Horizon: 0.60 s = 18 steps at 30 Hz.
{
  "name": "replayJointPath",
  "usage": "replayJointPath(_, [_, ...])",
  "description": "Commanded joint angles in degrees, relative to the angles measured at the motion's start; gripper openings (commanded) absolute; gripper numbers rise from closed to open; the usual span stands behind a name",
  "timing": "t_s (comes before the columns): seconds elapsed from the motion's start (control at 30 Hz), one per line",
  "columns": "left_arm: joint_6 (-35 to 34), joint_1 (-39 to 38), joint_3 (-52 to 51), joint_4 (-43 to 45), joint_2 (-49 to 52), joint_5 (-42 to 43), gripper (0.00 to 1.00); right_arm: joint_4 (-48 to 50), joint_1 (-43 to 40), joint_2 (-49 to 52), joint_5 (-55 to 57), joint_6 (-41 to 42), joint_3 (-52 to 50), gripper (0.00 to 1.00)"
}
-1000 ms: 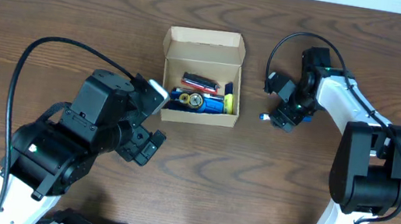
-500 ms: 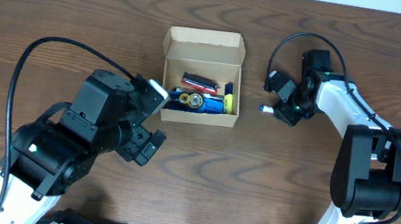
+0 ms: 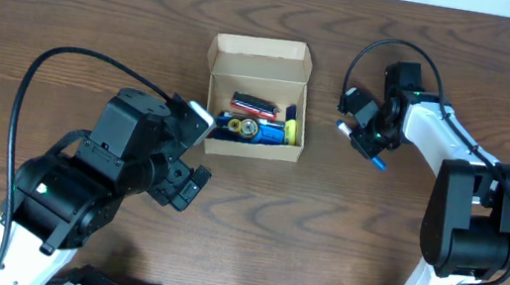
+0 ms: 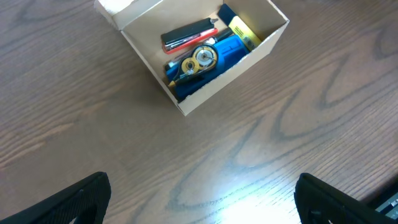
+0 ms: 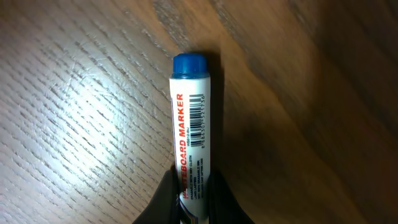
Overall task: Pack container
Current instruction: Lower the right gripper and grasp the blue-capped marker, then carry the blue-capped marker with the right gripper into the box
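Container [image 3: 259, 59] unmoved, marker [image 5: 189, 124] in right tool [image 5: 191, 196]

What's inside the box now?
In the box: a red-and-black pen-like item, a blue tape dispenser and a yellow-labelled stick. They overlap, so most of the floor and anything beneath them is hidden.

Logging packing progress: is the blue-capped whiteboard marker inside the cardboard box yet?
No, the marker is clamped in the right jaws, outside the container and off to its side.
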Motion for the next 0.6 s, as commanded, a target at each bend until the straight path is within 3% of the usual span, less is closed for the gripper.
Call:
replayJointPath(0.0, [-0.4, 0.2, 0.7, -0.1, 0.0, 0.2, 0.95, -3.1, 0.3, -0.2, 1.7, 4.5, 0.0, 0.01])
replayJointPath(0.23, [-0.4, 0.2, 0.7, -0.1, 0.0, 0.2, 0.95, -8.9, 2.6, -8.1, 1.4, 6.8, 6.2, 0.01])
replayJointPath(0.57, [-0.4, 0.2, 0.7, -0.1, 0.0, 0.2, 0.95, -2.2, 8.8, -19.7, -6.4, 7.9, 8.5, 0.01])
